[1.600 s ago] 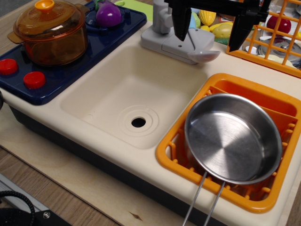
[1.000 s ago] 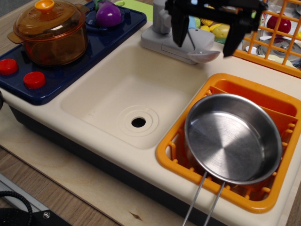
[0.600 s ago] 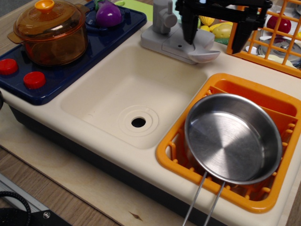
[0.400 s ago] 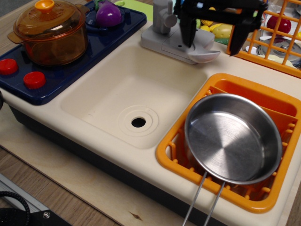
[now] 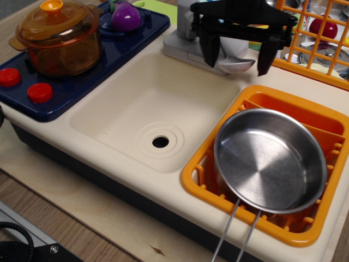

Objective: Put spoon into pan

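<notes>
The spoon (image 5: 240, 65) lies on the grey faucet base behind the sink. Only its grey bowl shows; the light blue handle is hidden behind my gripper. My black gripper (image 5: 237, 57) is open and hangs over the spoon, one finger (image 5: 209, 52) to the left of the bowl and the other to its right. Whether the fingers touch the spoon I cannot tell. The shiny steel pan (image 5: 262, 164) sits empty in the orange dish rack (image 5: 192, 180) at the front right, its two-wire handle pointing toward the front edge.
A cream sink (image 5: 125, 103) with a drain hole (image 5: 160, 142) lies left of the rack. An amber lidded pot (image 5: 60, 38) and a purple eggplant (image 5: 126, 16) stand on the navy stove (image 5: 117, 46). An orange basket (image 5: 319, 49) with toy food stands at the back right.
My gripper has shifted about over the faucet and come lower, so its open fingers now straddle the spoon's bowl. The spoon and the pan have not moved.
</notes>
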`<state>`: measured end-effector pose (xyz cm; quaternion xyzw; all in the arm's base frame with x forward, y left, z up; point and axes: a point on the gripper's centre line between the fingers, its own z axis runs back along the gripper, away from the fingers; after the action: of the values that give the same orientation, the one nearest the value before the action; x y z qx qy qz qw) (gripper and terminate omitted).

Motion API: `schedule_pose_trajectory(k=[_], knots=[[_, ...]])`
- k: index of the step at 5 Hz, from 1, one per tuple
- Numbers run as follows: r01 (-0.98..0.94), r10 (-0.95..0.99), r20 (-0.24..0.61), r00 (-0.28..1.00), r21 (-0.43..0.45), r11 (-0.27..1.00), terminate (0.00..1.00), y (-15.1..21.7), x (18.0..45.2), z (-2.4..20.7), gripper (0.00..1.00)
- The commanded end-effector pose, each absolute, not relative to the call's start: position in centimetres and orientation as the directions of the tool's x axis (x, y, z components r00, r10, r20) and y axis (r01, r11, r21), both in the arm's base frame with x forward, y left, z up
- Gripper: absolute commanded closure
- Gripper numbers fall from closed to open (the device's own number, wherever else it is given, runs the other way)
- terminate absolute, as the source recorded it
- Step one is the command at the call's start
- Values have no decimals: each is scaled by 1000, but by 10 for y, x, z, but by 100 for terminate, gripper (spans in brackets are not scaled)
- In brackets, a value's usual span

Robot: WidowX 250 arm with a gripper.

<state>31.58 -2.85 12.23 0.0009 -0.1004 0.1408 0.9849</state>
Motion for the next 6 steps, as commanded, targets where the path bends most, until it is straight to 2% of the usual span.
schedule_pose_trajectory(k=[1, 2, 3, 4, 5, 6], knots=[[-258, 254, 215, 943, -8, 966, 0, -22, 312, 120, 100], [-253, 248, 212, 945, -3, 968, 0, -23, 316, 120, 100], [-272, 260, 204, 944, 32, 962, 0, -35, 316, 137, 100], [-332, 311, 200, 929, 83, 939, 0, -58, 303, 168, 100], [-399, 371, 227, 900, 89, 913, 0, -76, 275, 180, 100], [-467, 443, 242, 863, 48, 883, 0, -97, 249, 179, 100]])
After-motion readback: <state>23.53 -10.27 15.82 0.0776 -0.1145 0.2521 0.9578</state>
